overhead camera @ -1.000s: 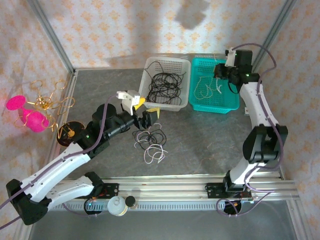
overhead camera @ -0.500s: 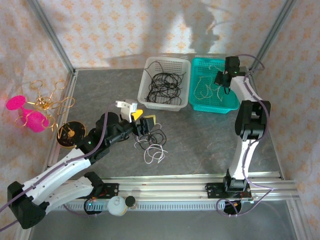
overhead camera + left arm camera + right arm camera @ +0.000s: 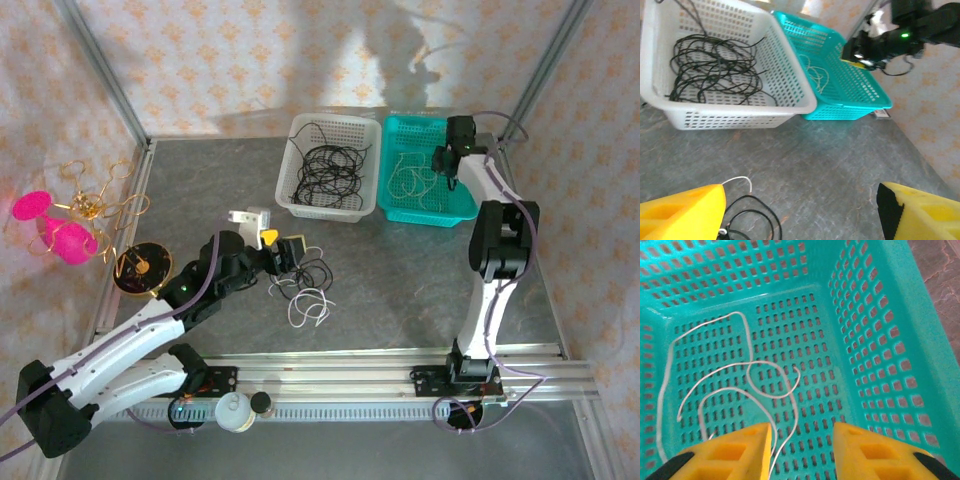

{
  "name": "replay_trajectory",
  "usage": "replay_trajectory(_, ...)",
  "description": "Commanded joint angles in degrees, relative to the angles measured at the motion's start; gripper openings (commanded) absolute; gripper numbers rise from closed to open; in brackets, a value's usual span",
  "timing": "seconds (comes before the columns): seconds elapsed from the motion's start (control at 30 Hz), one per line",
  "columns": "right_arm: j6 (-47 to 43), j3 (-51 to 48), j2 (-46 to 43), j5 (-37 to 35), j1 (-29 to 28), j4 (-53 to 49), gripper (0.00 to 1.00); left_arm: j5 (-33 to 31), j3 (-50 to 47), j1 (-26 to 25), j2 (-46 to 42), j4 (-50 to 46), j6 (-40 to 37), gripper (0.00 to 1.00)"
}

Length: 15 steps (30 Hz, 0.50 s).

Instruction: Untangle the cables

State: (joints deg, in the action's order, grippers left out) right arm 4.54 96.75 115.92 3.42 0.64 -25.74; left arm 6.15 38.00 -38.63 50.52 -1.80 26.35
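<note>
A loose tangle of black and white cables [image 3: 305,285] lies on the grey table. My left gripper [image 3: 286,250] hovers at its far-left edge, open. In the left wrist view the gripper [image 3: 800,215] has bare table between its yellow fingers [image 3: 680,215], and black cable loops [image 3: 747,220] sit beside the left one. More black cables [image 3: 325,170] lie in the white basket [image 3: 300,205]. White cables [image 3: 730,385] lie in the teal basket [image 3: 460,205]. My right gripper [image 3: 446,162] hangs over it, open [image 3: 802,450], with a white strand running by its left finger.
A gold wire ornament [image 3: 95,200], pink objects [image 3: 60,235] and a black round disc [image 3: 140,268] stand at the left edge. An aluminium rail [image 3: 350,370] runs along the near edge. The enclosure walls are close behind the baskets.
My left gripper has dropped lower and closer to the tangle on the table. My right arm has folded in, and its gripper now sits lower over the teal basket.
</note>
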Motion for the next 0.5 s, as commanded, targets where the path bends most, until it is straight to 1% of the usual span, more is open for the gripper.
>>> replay_trajectory(0.0, 1.35, -5.63, -13.92, 1.89, -2.71, 1.57, 0.38, -4.6, -1.93, 0.35, 0.45, -3.87, 4.52, 0.8)
replay_trajectory(0.1, 1.92, -18.99, -25.42, 5.94, -7.95, 7.83, 0.39, -5.84, -4.82, 0.69, 0.63, -5.31, 6.88, 0.77)
replay_trajectory(0.13, 2.87, -23.69, -29.04, 6.88, -10.19, 9.98, 0.38, -6.21, -5.76, 0.86, 0.72, -6.0, 8.77, 0.73)
replay_trajectory(0.23, 4.0, -36.19, -37.24, 12.6, -16.95, 16.55, 0.35, -5.94, -7.57, 1.1, 1.06, -8.34, 9.46, 0.58)
replay_trajectory(0.3, 4.09, -43.1, -40.91, 16.36, -21.48, 20.34, 0.34, -5.07, -9.07, 1.15, 1.57, -9.33, 8.41, 0.58)
replay_trajectory(0.33, 4.4, -45.71, -42.17, 17.51, -23.85, 21.8, 0.33, -5.27, -9.88, 1.1, 2.35, -9.99, 8.33, 0.59)
replay_trajectory(0.4, 1.86, -49.42, -43.23, 20.17, -29.16, 23.75, 0.33, -6.17, -11.02, 1.1, 4.51, -10.92, 9.58, 0.59)
replay_trajectory(0.47, -2.26, -52.11, -42.88, 19.22, -34.31, 25.44, 0.35, -5.36, -12.48, 1.17, 6.07, -9.53, 10.97, 0.57)
